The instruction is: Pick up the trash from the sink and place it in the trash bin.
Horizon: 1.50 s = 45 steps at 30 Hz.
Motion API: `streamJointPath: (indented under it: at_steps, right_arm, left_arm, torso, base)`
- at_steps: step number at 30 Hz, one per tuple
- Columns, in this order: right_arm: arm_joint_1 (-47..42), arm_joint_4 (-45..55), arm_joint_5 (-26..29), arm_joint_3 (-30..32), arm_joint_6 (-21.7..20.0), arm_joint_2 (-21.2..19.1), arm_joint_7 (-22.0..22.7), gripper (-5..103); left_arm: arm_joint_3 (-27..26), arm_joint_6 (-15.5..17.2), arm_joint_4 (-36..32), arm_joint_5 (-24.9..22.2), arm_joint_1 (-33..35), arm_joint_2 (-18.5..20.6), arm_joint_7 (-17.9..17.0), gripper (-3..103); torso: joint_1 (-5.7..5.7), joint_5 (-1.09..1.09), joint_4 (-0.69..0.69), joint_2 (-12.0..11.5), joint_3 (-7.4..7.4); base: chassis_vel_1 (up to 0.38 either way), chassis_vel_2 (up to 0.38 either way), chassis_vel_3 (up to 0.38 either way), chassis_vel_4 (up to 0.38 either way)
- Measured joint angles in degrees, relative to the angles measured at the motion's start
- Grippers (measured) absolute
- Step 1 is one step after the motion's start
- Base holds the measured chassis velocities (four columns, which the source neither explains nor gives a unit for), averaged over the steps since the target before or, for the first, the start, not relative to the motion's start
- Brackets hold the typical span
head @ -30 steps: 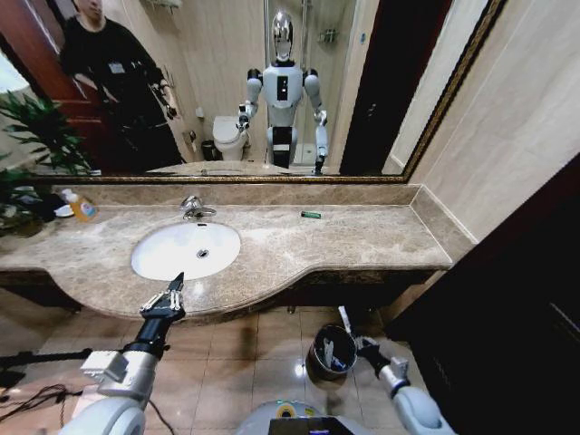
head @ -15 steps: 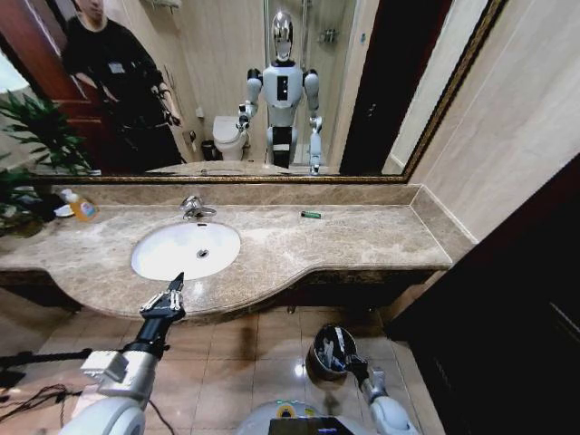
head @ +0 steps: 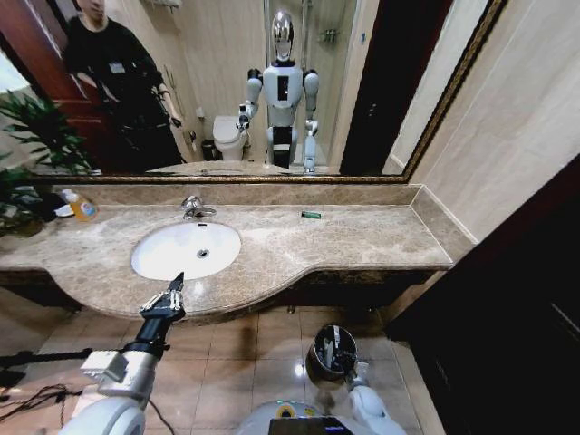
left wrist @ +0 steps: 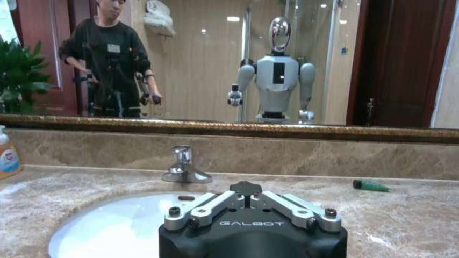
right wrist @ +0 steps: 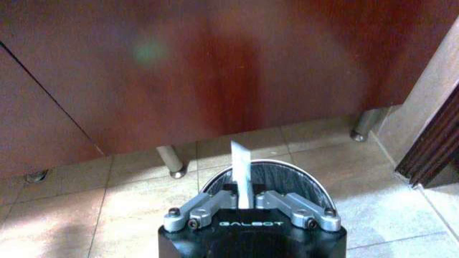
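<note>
Trash, a thin white strip [right wrist: 241,171], stands pinched in the closed fingers of the right gripper [right wrist: 246,200] directly above the round dark metal-rimmed trash bin [right wrist: 310,185], so release is judged next; the left gripper [head: 164,299], fingers shut, hovers at the table edge.

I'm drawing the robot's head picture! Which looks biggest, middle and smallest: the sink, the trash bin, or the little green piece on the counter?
1. The sink, the white oval, looks biggest.
2. The trash bin on the floor looks clearly smaller; the right gripper hangs over it.
3. The green piece looks tiniest by far.
</note>
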Motion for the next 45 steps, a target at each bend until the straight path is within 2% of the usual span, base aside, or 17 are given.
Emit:
streamJointPath:
  at_steps: [1,2,6,7,9,11,15,16,19,20,24,36,43,45]
  right_arm:
    - [0.10,-0.15,-0.01,0.03,0.00,0.00,0.00,15]
    - [0.10,-0.15,-0.01,0.03,0.00,0.00,0.00,15]
    - [0.37,-0.54,-0.26,0.14,0.28,-0.04,0.12,37]
    - [0.37,-0.54,-0.26,0.14,0.28,-0.04,0.12,37]
    - [0.32,-0.48,-0.32,0.13,0.35,-0.09,0.12,47]
    - [0.30,-0.44,-0.32,0.13,0.36,-0.10,0.12,47]
    - [0.20,-0.39,-0.61,0.14,0.40,-0.09,0.13,69]
    - [0.20,-0.39,-0.61,0.14,0.40,-0.09,0.13,69]
    - [0.17,-0.11,-0.65,0.19,0.38,-0.12,0.15,80]
    - [0.17,-0.11,-0.65,0.19,0.38,-0.12,0.15,80]
    - [0.20,0.35,-0.89,0.19,0.03,-0.44,0.29,100]
    - [-1.08,2.18,-1.66,0.28,-0.09,-0.60,0.92,100]
    - [-6.20,11.52,2.72,0.51,1.07,-4.20,0.85,100]
    - [-7.58,14.75,3.01,0.82,3.63,-5.70,1.73,100]
  left_arm:
    - [0.00,0.00,0.00,0.00,0.00,0.00,0.00,0]
    - [0.00,0.00,0.00,0.00,0.00,0.00,0.00,0]
    - [0.00,0.00,0.00,0.00,0.00,0.00,0.00,0]
    - [0.00,0.00,0.00,0.00,0.00,0.00,0.00,0]
    - [0.00,0.00,0.00,0.00,0.00,0.00,0.00,0]
    - [0.00,0.00,0.00,0.00,0.00,0.00,0.00,0]
    - [0.00,0.00,0.00,0.00,0.00,0.00,0.00,0]
    - [0.00,0.00,0.00,0.00,0.00,0.00,0.00,0]
    - [0.00,0.00,0.00,0.00,0.00,0.00,0.00,0]
    - [0.00,0.00,0.00,0.00,0.00,0.00,0.00,0]
    - [0.00,0.00,0.00,0.00,0.00,0.00,0.00,0]
    - [0.00,0.00,0.00,0.00,0.00,0.00,0.00,0]
    - [0.00,0.00,0.00,0.00,0.00,0.00,0.00,0]
    - [0.00,0.00,0.00,0.00,0.00,0.00,0.00,0]
  torso:
    - [0.00,0.01,0.00,0.00,0.00]
    - [0.00,0.01,0.00,0.00,0.00]
    - [0.00,0.01,0.00,0.00,0.00]
    - [0.00,0.01,0.00,0.00,0.00]
    - [0.00,0.01,0.00,0.00,0.00]
    - [0.00,0.01,0.00,0.00,0.00]
    - [0.00,0.01,0.00,0.00,0.00]
    - [0.00,0.01,0.00,0.00,0.00]
    - [0.00,0.01,0.00,0.00,0.00]
    - [0.00,0.01,0.00,0.00,0.00]
    - [0.00,0.01,0.00,0.00,0.00]
    - [0.00,0.02,0.00,0.00,0.00]
    - [0.00,0.01,0.00,0.00,0.00]
    - [-0.01,0.02,0.00,0.00,0.00]
  base:
    - [0.000,0.000,0.000,0.000]
    - [0.000,0.000,0.000,0.000]
    - [0.000,0.000,0.000,0.000]
    - [0.000,0.000,0.000,0.000]
    - [0.000,0.000,0.000,0.000]
    - [0.000,0.000,0.000,0.000]
    - [0.000,0.000,0.000,0.000]
    - [0.000,0.000,0.000,0.000]
    - [0.000,0.000,0.000,0.000]
    - [0.000,0.000,0.000,0.000]
    - [0.000,0.000,0.000,0.000]
    - [0.000,0.000,0.000,0.000]
    - [0.000,0.000,0.000,0.000]
    - [0.000,0.000,0.000,0.000]
